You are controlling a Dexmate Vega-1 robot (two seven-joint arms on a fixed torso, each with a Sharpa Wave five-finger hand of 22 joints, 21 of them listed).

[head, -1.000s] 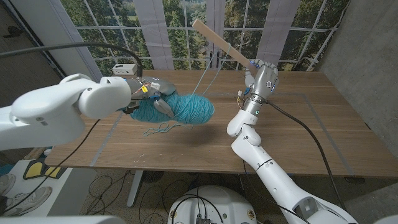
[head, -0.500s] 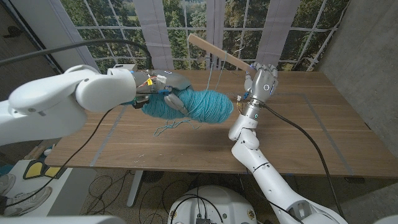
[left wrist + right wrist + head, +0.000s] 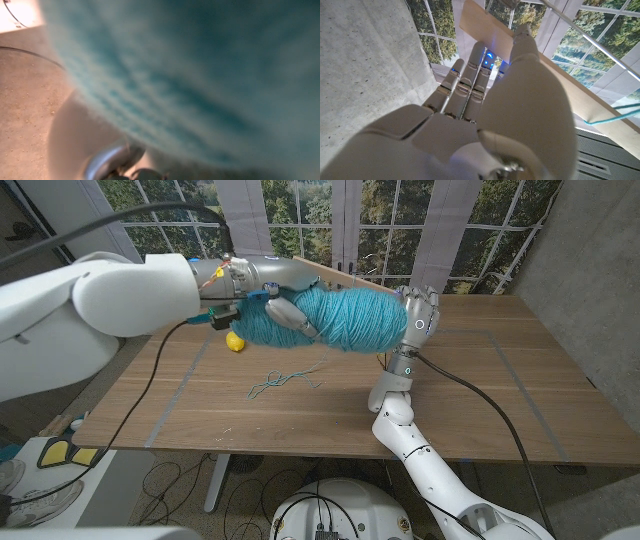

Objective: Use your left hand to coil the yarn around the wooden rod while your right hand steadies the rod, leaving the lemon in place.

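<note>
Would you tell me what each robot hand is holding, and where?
Left robot hand grips the yarn ball around its side; right robot hand holds the wooden rod near one end.

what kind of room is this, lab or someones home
Most likely a lab or office test room rather than a home: a bare wooden table with marked lines, large grid-paned windows looking onto trees, a raw concrete wall, and loose cables on the floor under the table.

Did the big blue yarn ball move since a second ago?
Yes. The yarn ball in the left hand went right, away from the table's left side, up to the right hand.
</note>
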